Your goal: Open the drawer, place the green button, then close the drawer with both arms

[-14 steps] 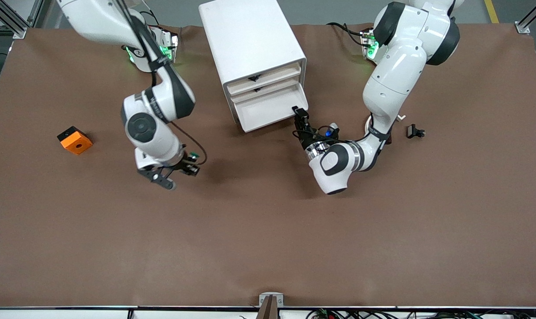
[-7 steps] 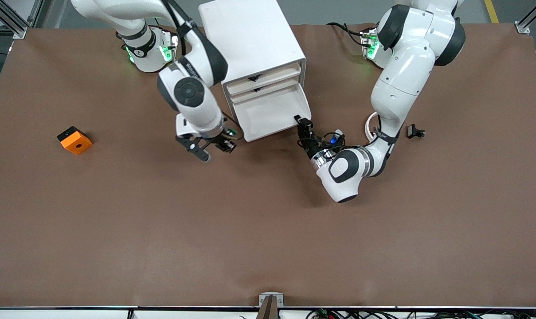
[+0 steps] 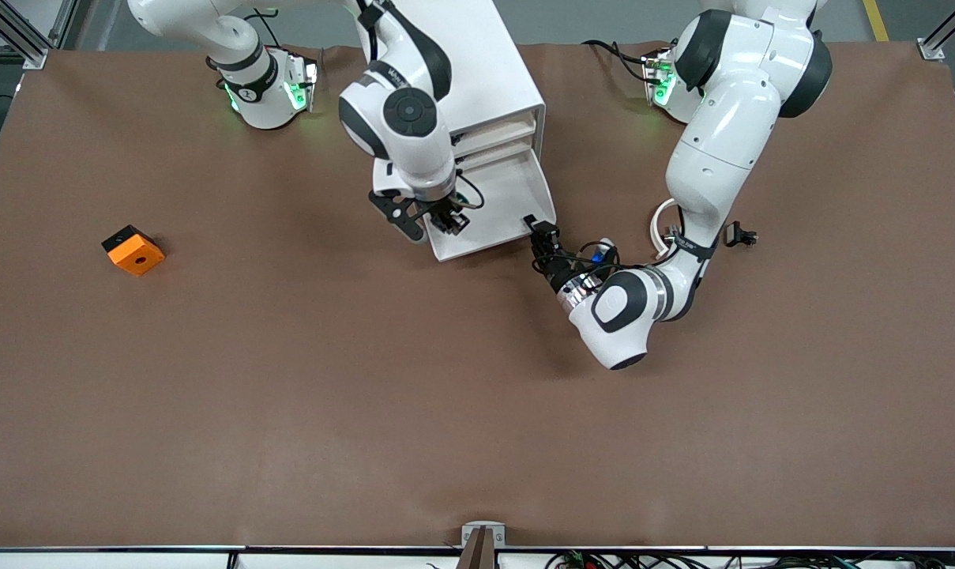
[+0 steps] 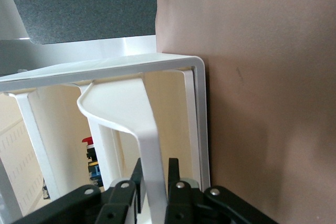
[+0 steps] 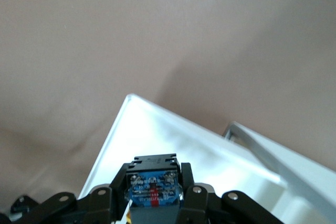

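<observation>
The drawer (image 3: 497,197) stands pulled out of the white cabinet (image 3: 445,63), third from the top. My left gripper (image 3: 539,229) is at the drawer's front corner toward the left arm's end. In the left wrist view its fingers (image 4: 173,169) straddle the drawer's thin white side wall (image 4: 144,129), and a narrow gap shows on one side, so the left gripper (image 4: 156,165) is open. My right gripper (image 3: 439,220) hangs over the drawer's other front corner (image 5: 157,129). The right gripper (image 5: 154,195) is shut on the button (image 5: 154,184), of which I see a dark body with a blue label.
An orange block (image 3: 133,250) lies on the brown mat toward the right arm's end. A small black part (image 3: 739,235) lies beside the left arm's forearm. The two upper drawers (image 3: 493,130) are shut. The mat nearer the front camera is bare.
My right arm has swung from over the open mat to the drawer's front corner, carrying the button. The left gripper has drawn the drawer a little farther out and loosened its jaws.
</observation>
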